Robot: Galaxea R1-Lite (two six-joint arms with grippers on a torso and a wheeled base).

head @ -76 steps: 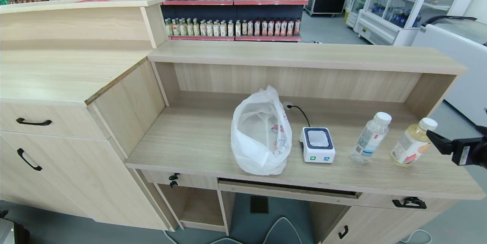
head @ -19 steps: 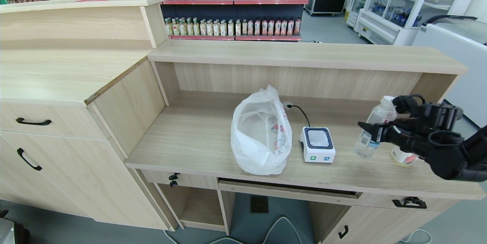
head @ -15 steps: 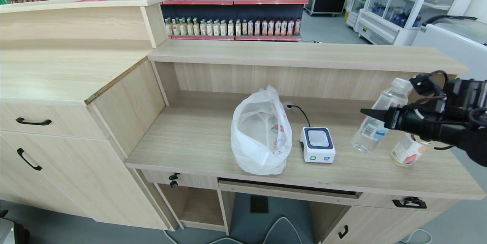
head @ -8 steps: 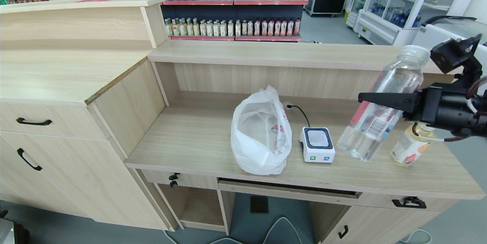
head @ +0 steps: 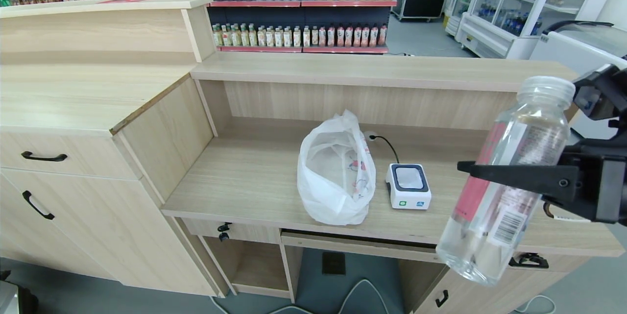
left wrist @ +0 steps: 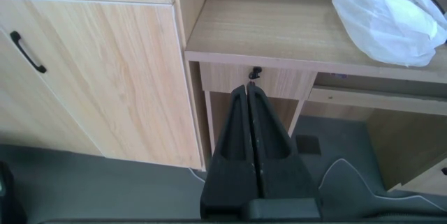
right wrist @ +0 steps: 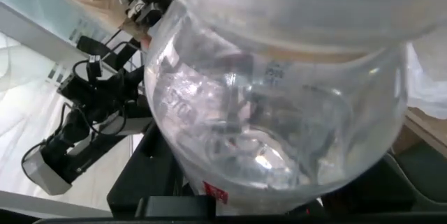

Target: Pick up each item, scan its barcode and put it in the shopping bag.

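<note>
My right gripper point(head: 490, 172) is shut on a clear water bottle point(head: 509, 177) with a white cap and a red label, held tilted high above the counter's right end. Its barcode point(head: 510, 228) faces the head camera. Up close in the right wrist view I see the bottle's cap and clear shoulder point(right wrist: 279, 112). The white shopping bag point(head: 335, 172) stands open mid-counter, and the white scanner point(head: 409, 185) sits just right of it. My left gripper point(left wrist: 249, 95) is shut on nothing, low in front of the counter's left front edge, with the bag point(left wrist: 387, 15) farther off.
The wooden counter point(head: 254, 181) has a raised ledge point(head: 392, 71) behind and a taller cabinet point(head: 73, 103) on its left. The scanner's black cable point(head: 387, 143) runs toward the back wall. A drawer handle point(head: 528, 260) sits under the counter's right end.
My right gripper closed on the water bottle, lifted it off the counter and brought it up toward the head camera, tilted. The bag and scanner have not moved.
</note>
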